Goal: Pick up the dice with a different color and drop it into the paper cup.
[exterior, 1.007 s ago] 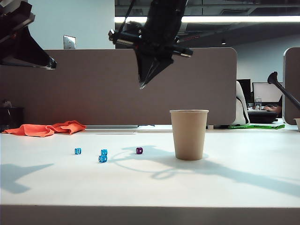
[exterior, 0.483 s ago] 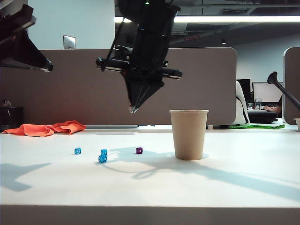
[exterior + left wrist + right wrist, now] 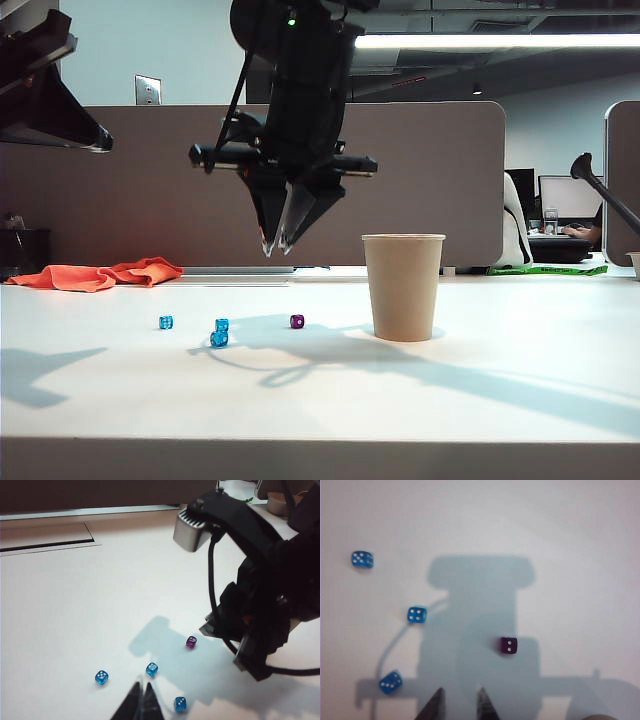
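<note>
Looking down through the right wrist, I see the purple die (image 3: 508, 646) lying on the desk (image 3: 580, 580) just beyond my right tool (image 3: 459, 705), whose tips stand narrowly apart, holding nothing. It hangs high above, beside the paper cup (image 3: 403, 287). My left tool (image 3: 139, 700) looks pinched together, empty, well back from the blue dice (image 3: 151, 669).

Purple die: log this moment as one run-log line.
purple die: on table, untouched | paper cup: upright beside it | right gripper: above dice, jaws parted, empty | left gripper: raised, shut
</note>
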Available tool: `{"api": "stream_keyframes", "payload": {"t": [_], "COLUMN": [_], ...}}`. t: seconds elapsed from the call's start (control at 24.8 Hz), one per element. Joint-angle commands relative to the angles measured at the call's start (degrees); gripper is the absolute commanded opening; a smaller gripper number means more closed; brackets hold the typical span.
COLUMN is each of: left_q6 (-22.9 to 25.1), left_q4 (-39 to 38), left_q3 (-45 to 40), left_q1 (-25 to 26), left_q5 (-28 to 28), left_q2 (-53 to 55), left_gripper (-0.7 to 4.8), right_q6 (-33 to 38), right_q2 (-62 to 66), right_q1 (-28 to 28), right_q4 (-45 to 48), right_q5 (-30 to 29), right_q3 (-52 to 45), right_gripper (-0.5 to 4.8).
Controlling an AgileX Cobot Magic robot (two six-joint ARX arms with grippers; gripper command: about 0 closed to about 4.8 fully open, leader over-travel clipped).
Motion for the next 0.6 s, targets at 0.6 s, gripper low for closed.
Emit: {"api": "stream_keyframes", "payload": {"t": [0.6], "left_q6": [-0.22], "left_q4": [0.72], "left_q3": [0.31], "left_q1": [-0.02], "left_q5": [0.04], "left_q2": [-0.15], "left_gripper": [-0.06], "right_q6": [0.20], "right_q2": [2.19], "right_q1": [0.11], "right_q4": [0.83], "right_q5": [1.36], "right_q3": [0.31], "right_gripper": [1.53]}}
